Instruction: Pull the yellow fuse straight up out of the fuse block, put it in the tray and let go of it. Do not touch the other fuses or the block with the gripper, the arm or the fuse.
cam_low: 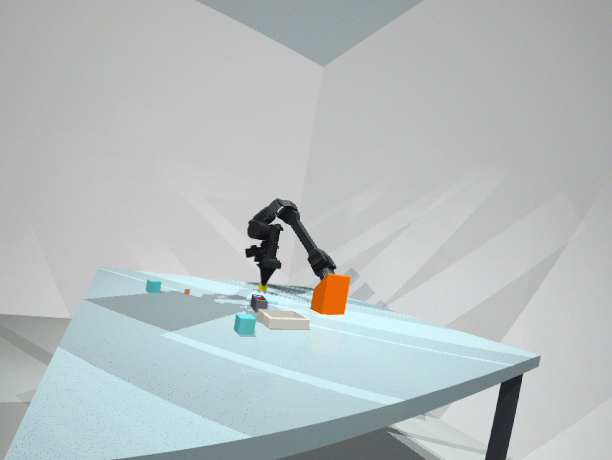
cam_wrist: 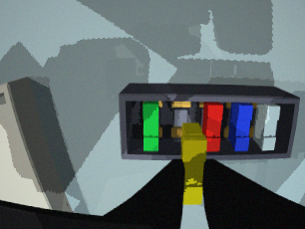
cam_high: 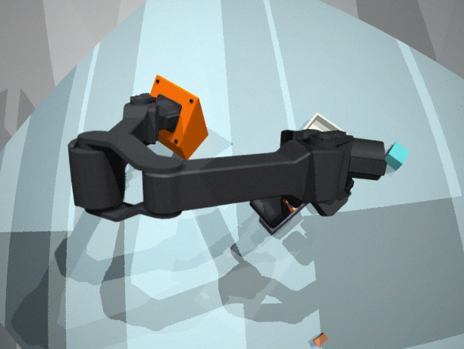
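Observation:
My gripper (cam_low: 263, 285) (cam_wrist: 192, 169) is shut on the yellow fuse (cam_low: 262, 288) (cam_wrist: 193, 158). The fuse hangs above the fuse block (cam_low: 260, 304) (cam_wrist: 209, 90), with a gap under it in the exterior view. In the block stand a green fuse (cam_wrist: 151, 126), a red fuse (cam_wrist: 212, 124), a blue fuse (cam_wrist: 241, 124) and a white fuse (cam_wrist: 270, 126). The slot between green and red shows empty. The cream tray (cam_high: 317, 114) (cam_low: 291, 323) (cam_wrist: 7, 149) stands beside the block. In the top view the arm hides the fingertips and much of the tray and block.
A teal cube (cam_high: 396, 155) (cam_low: 245, 324) stands near the tray. Another teal cube (cam_low: 153, 286) and a small orange block (cam_high: 321, 339) (cam_low: 187, 291) lie farther off. The orange wedge (cam_high: 197, 129) (cam_low: 331, 296) stands at the arm's base.

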Controlling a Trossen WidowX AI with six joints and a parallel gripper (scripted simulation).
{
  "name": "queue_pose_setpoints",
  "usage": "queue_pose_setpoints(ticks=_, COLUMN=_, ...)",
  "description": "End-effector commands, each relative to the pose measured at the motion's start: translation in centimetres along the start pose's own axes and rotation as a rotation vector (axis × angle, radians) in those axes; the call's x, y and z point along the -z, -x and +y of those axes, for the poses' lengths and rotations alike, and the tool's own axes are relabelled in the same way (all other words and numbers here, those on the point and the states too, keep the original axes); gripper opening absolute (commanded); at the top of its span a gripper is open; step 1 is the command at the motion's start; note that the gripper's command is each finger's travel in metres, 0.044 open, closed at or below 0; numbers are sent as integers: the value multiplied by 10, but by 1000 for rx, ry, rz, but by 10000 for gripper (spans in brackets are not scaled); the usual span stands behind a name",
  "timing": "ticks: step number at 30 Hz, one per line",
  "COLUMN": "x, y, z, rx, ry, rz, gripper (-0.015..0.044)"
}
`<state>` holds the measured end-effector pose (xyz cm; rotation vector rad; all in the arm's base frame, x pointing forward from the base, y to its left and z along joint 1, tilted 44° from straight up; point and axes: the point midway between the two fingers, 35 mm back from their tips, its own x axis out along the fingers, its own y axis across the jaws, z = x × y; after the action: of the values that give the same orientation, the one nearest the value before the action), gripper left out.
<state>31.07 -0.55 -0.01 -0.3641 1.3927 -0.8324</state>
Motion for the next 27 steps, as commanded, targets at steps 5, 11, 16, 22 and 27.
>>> queue_pose_setpoints(ticks=5, x=-1, y=7, z=5, rx=-9, ry=-5, rz=-1, gripper=0)
queue_pose_setpoints(ticks=11, x=2, y=10, z=37, rx=-16, ry=-4, rz=-1, gripper=0)
queue_pose_setpoints(ticks=16, x=7, y=12, z=65, rx=-20, ry=-4, rz=-1, gripper=0)
queue_pose_setpoints(ticks=22, x=17, y=13, z=98, rx=-22, ry=-4, rz=0, gripper=0)
queue_pose_setpoints(ticks=27, x=28, y=13, z=125, rx=-21, ry=-5, rz=0, gripper=0)
